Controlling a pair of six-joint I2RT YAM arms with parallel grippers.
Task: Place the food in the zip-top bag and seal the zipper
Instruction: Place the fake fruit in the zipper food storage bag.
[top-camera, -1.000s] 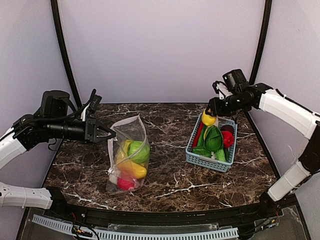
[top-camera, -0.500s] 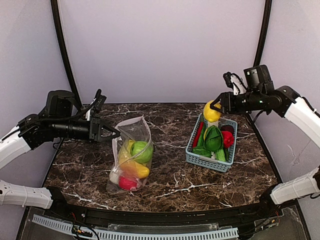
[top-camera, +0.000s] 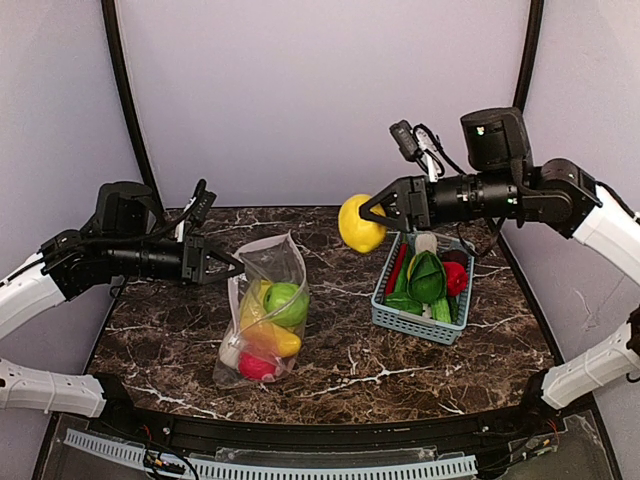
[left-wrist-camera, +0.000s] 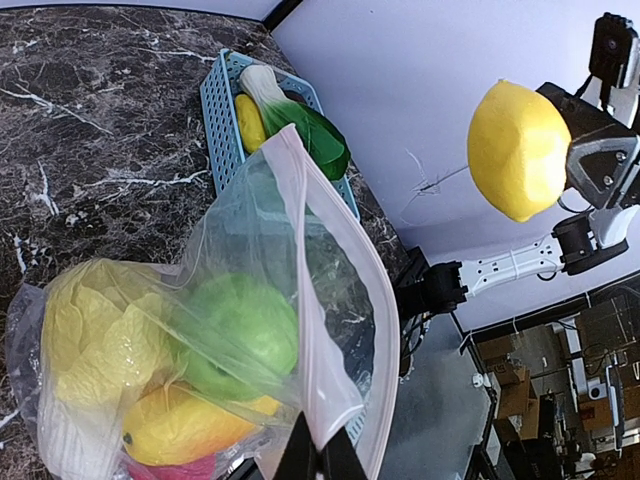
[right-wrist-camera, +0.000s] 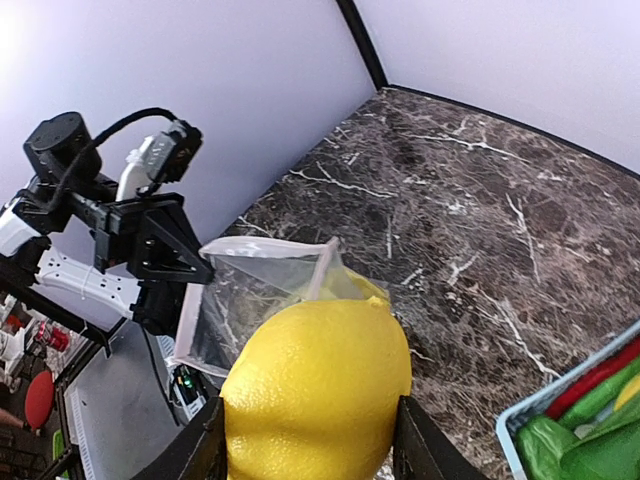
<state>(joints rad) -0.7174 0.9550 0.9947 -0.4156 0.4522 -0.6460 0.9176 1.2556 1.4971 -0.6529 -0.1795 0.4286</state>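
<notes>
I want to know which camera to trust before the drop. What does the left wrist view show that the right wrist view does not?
Only the left wrist view shows the food already bagged: the green apple, the napa cabbage and the mango. In the right wrist view the lemon hides most of it. Only the right wrist view shows the left arm behind its gripper. Both show the lemon held by the right gripper, the zip-top bag pinched at its rim by the left gripper, and the basket.
</notes>
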